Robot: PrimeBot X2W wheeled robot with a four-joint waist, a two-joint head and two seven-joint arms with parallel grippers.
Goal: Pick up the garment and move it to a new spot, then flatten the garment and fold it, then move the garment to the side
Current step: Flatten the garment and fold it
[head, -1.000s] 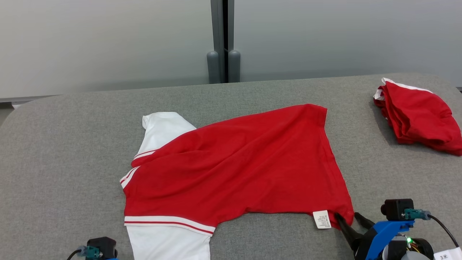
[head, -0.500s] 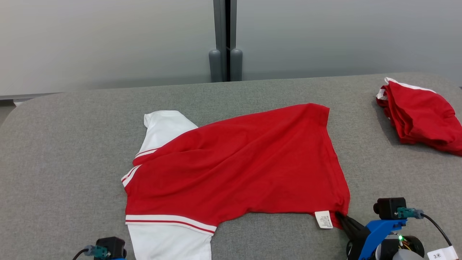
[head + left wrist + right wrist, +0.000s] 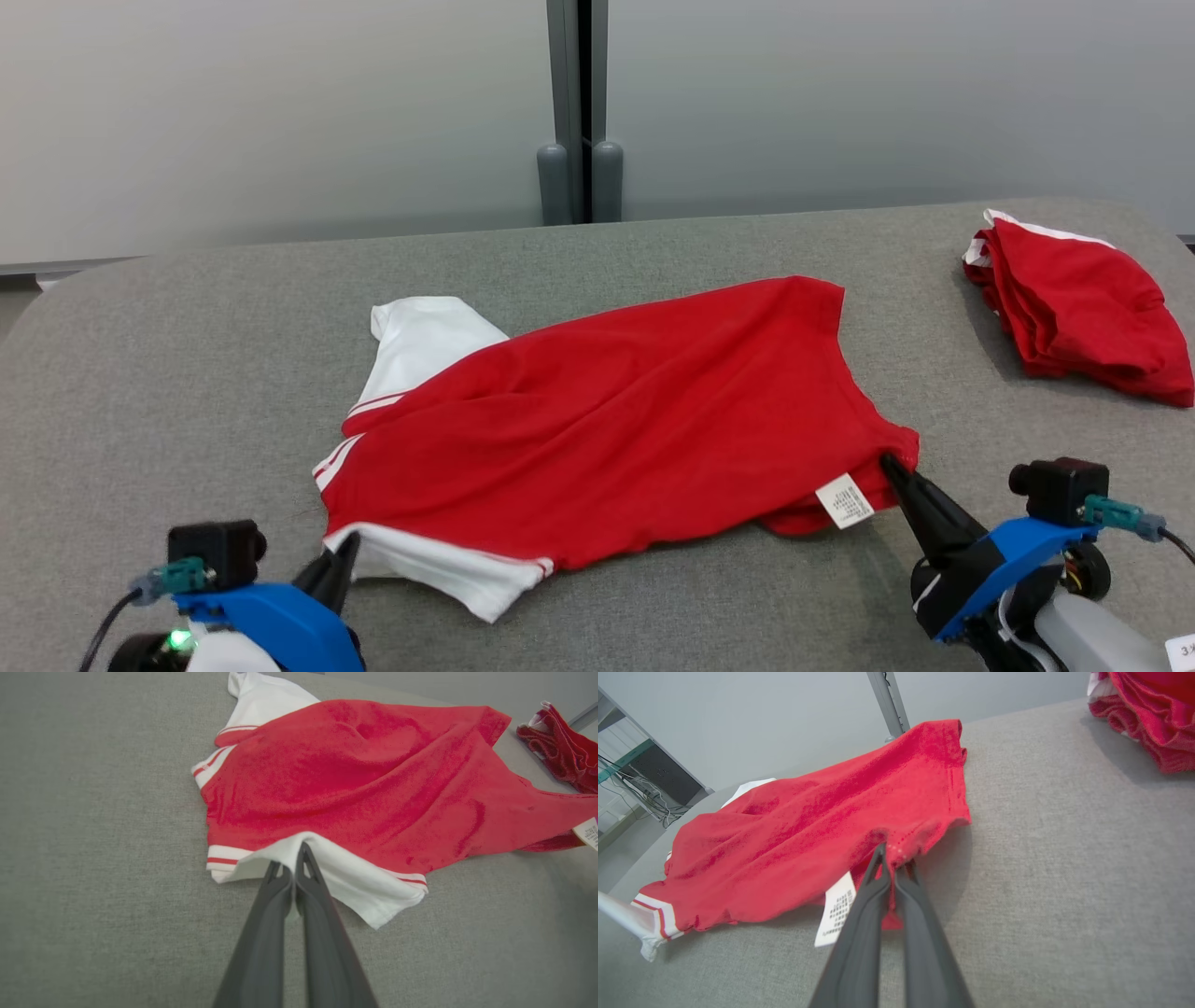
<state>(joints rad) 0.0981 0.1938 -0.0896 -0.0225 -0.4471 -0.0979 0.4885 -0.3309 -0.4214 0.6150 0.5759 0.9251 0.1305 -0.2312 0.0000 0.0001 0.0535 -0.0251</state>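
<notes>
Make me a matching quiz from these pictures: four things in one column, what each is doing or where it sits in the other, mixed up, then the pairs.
Column one
1. left gripper
2. right gripper
3. care label
4. folded red garment

Column two
A. shut on the spread garment's red hem corner
B. lies toward the table's far right, apart from the spread garment
C. shut on the white sleeve
D. pokes out beside the pinched hem corner

Pairs: 1-C, 2-A, 3-D, 4-B
</notes>
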